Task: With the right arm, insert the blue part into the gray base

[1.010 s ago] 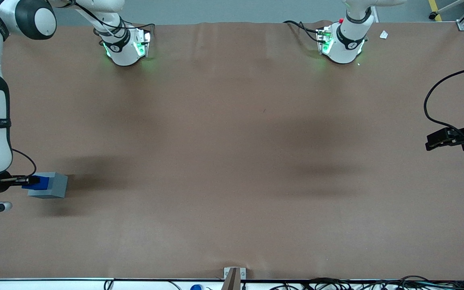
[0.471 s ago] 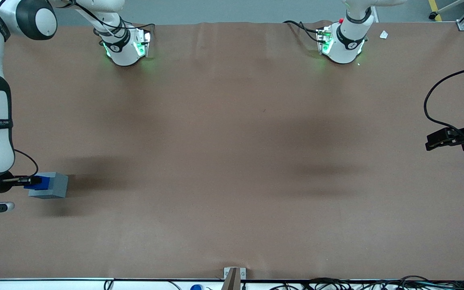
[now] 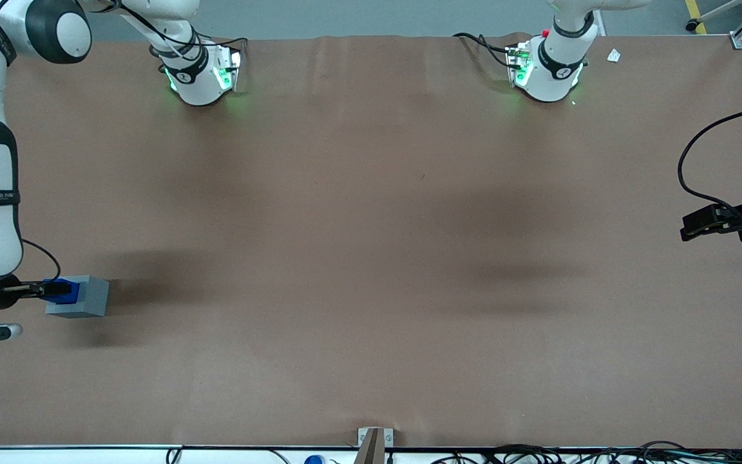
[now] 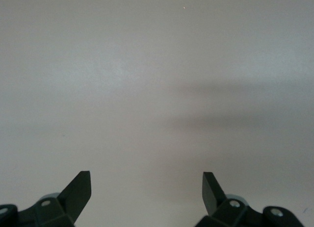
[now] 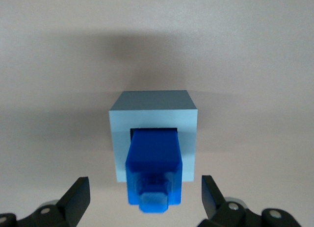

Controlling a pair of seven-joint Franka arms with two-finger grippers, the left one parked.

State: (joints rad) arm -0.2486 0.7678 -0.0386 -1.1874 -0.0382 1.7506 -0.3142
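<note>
Brown table (image 3: 371, 258) carries the gray base (image 5: 153, 138); the blue part (image 5: 154, 170) now sits deeper in its recess, and the gripper (image 5: 144, 197), jaws wide, has let go — insertion looks nearly done.

The blue part (image 5: 153, 156) juts from the gray base (image 5: 153, 107) between the gripper's (image 5: 144, 182) spread fingers, with a gap each side. Both sit low in the front view, at the working arm's end of the brown table (image 3: 371, 258); open cloth stretches around them.

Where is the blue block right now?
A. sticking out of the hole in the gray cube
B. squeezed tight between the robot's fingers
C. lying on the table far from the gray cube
A: the blue part stands in the gray base recess, and the gripper fingers are spread apart, not touching it.
</note>
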